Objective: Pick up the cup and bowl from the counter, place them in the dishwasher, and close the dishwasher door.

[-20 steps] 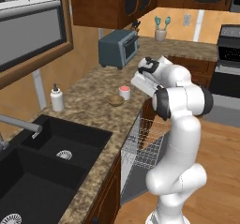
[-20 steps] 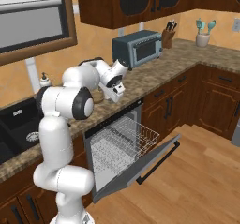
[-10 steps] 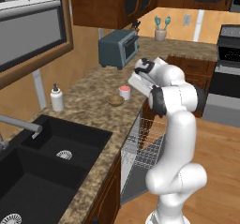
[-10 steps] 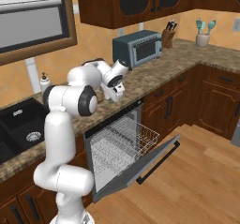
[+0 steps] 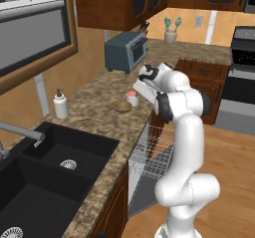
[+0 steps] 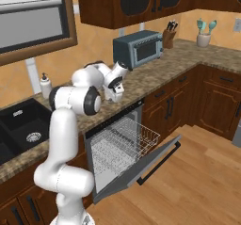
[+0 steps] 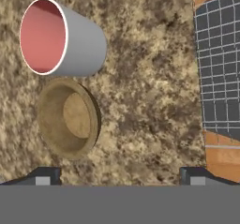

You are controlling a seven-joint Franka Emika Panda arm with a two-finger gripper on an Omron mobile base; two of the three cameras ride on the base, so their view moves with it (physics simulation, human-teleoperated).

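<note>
Gripper (image 7: 120,174) was wide open and empty, fingertips (image 7: 44,175) spread apart at the bottom of the hand view, hanging over the speckled brown bench (image 7: 150,87) and touching nothing. In the left base view the gripper (image 5: 141,89) sat just beside the cup (image 5: 132,98), close above the bench (image 5: 99,107). In the hand view the cup (image 7: 61,38), white with a pink-red inside, stood upright on the bench, and the tan bowl (image 7: 68,117) sat right next to it, nearly touching; both lay off toward the side of one fingertip, not between the two. From the left base view the bowl (image 5: 122,106) was just beside the cup, near the bench edge above the dishwasher (image 5: 152,157). The dishwasher door (image 6: 141,170) hung partly lowered, with the grey wire rack (image 6: 123,141) showing inside. A white soap bottle (image 5: 61,105) stood farther back near the black sink (image 5: 64,152), well apart from the cup. A dark toaster oven (image 6: 137,49) sat further along the bench, a knife block (image 6: 168,36) beside it.
</note>
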